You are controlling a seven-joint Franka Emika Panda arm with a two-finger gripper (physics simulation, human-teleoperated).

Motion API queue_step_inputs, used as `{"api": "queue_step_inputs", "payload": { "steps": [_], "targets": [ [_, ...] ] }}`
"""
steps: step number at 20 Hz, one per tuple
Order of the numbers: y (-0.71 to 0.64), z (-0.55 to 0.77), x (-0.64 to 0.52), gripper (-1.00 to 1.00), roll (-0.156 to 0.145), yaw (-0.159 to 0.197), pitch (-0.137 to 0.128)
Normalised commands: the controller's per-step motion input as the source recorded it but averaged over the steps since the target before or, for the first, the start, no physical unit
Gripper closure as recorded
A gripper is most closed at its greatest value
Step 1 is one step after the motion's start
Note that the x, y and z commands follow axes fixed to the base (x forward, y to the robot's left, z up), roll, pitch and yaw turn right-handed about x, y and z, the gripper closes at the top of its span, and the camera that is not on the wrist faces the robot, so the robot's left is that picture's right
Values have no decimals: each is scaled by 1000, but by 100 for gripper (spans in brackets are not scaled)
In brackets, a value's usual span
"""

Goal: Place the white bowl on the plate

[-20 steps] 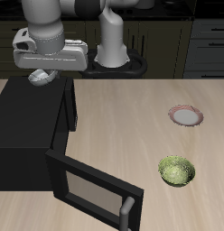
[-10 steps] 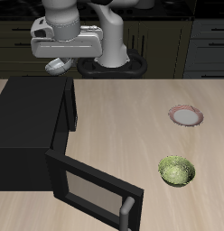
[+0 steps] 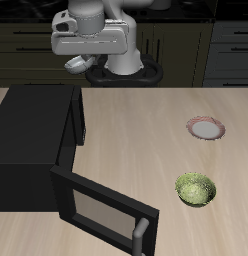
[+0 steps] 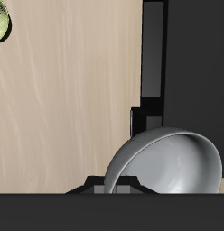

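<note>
My gripper is shut on the white bowl and holds it high in the air, above the back edge of the black microwave. In the wrist view the bowl's grey metallic inside fills the space right by my gripper, which pinches its rim. The plate, white with a pinkish-red rim, lies flat on the wooden table, far from the gripper, and nothing is on it. The plate is out of the wrist view.
A black microwave stands on the table with its door swung open toward the front edge. Its dark top edge also shows in the wrist view. A green mottled bowl sits nearer the front edge than the plate; it also shows in the wrist view.
My gripper has carried the white bowl from above the microwave's far end along the back of the table toward the plate's side, and a little higher.
</note>
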Motion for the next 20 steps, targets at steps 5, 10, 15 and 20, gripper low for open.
{"api": "queue_step_inputs", "payload": {
  "steps": [5,10,15,20],
  "targets": [
    [297,0,-192,100,-66,13,-40],
    [356,-52,-71,100,-42,20,-10],
    [567,71,-139,100,11,17,-49],
    [723,-104,-88,100,68,16,-6]
  ]
}}
